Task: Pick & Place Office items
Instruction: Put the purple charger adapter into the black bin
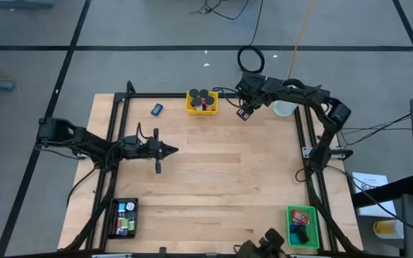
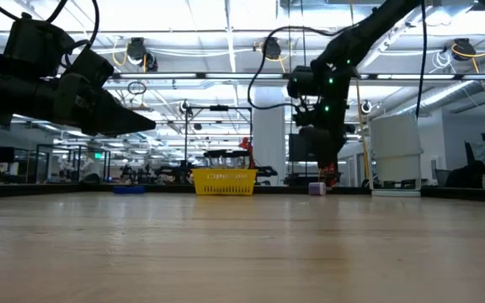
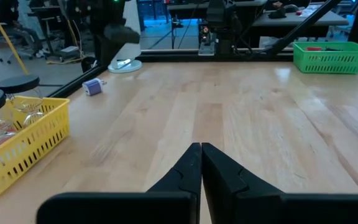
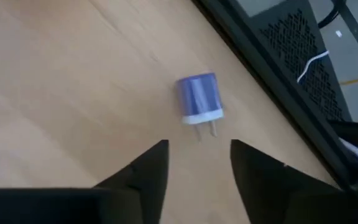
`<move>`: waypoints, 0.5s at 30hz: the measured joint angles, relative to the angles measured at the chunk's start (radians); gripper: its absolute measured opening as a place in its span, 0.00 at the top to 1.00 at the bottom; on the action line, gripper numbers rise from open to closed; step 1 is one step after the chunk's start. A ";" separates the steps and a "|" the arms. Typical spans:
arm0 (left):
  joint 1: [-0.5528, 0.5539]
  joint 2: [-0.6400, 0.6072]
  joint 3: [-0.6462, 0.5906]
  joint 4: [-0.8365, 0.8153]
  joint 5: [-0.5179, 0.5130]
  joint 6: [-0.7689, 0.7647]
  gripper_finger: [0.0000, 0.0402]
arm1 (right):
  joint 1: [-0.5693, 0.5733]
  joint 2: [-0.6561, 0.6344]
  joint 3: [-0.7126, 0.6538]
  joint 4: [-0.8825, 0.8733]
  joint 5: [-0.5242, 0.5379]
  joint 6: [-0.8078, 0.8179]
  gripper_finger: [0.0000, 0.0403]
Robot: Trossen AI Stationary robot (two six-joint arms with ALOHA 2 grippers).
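Observation:
A small purple plug block (image 4: 199,98) lies on its side on the wood near the table's far right edge, its two prongs pointing at my right gripper (image 4: 199,147). That gripper hangs open just above it, slanting down, and touches nothing. The same block shows in the low view (image 2: 316,188) and the left wrist view (image 3: 93,87). My left gripper (image 3: 201,148) is shut and empty, level above the table's left middle (image 1: 169,150). A blue item (image 1: 157,109) lies by the yellow tray (image 1: 191,107), which holds black round caps (image 1: 198,94) and a red piece.
A white cup (image 1: 284,108) stands to the right of my right gripper. A black tray (image 1: 113,218) with small items sits near left, and a green tray (image 1: 304,212) near right. A black frame rail (image 4: 272,68) runs close behind the purple block. The table's middle is bare wood.

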 joint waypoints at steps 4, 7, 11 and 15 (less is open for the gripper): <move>0.000 0.000 0.000 0.000 0.000 0.000 0.93 | -0.028 0.036 0.000 0.044 0.000 -0.046 0.50; 0.000 0.000 0.000 -0.001 0.000 -0.001 0.94 | -0.040 0.050 0.000 0.080 -0.006 -0.078 0.43; 0.000 0.000 0.000 -0.010 0.001 -0.001 0.98 | -0.070 0.064 0.000 0.085 -0.082 -0.093 0.39; 0.000 0.000 0.000 -0.014 0.002 0.000 0.99 | -0.090 0.062 0.000 0.096 -0.080 -0.097 0.39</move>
